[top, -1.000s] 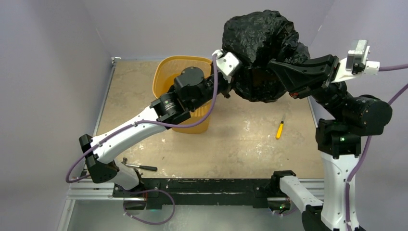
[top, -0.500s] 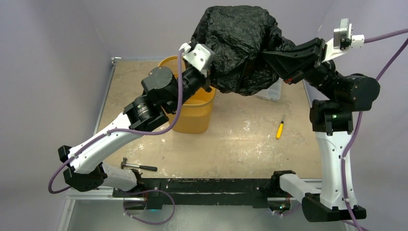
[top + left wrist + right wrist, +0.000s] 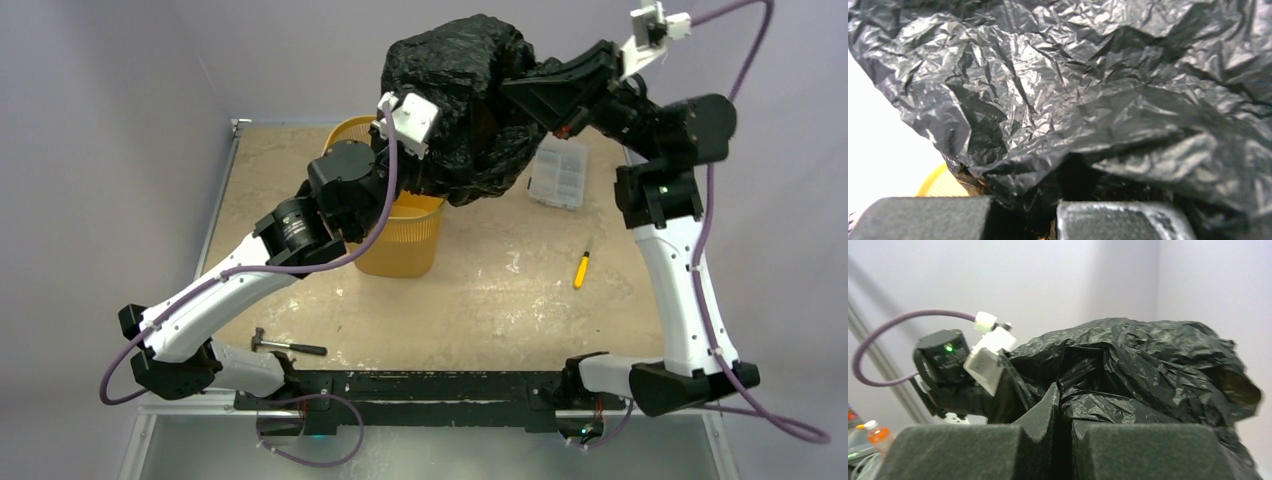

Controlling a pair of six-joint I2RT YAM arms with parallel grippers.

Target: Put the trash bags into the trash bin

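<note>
Nearest me on the table (image 3: 500, 300), a hammer (image 3: 288, 346) lies by my left base with its handle pointing right. A small yellow-handled tool (image 3: 581, 268) lies further out on the right, well clear of everything else. Beyond the hammer stands the orange mesh trash bin (image 3: 400, 240), upright with its mouth up. My left forearm crosses over its near rim and blocks most of the inside, so I cannot tell what it holds. Above the bin's far right rim I hold the black trash bag (image 3: 460, 90) in the air between both arms. My left end effector (image 3: 1038, 212) is clamped on crumpled film at the bag's lower left. My right end effector (image 3: 1063, 440) has its jaws pinched tight on a fold at the upper right. From above, the bag is a puffed, wrinkled lump with no clear long axis. From my right wrist it stretches sideways, with a gaping fold at its right end. Its underside hangs over the bin's mouth, and a sliver of orange rim shows just beneath the film, but I cannot tell whether they touch. To the right of the bag a clear plastic box (image 3: 560, 172) with compartments sits flat on the table, its contents too small to make out.
</note>
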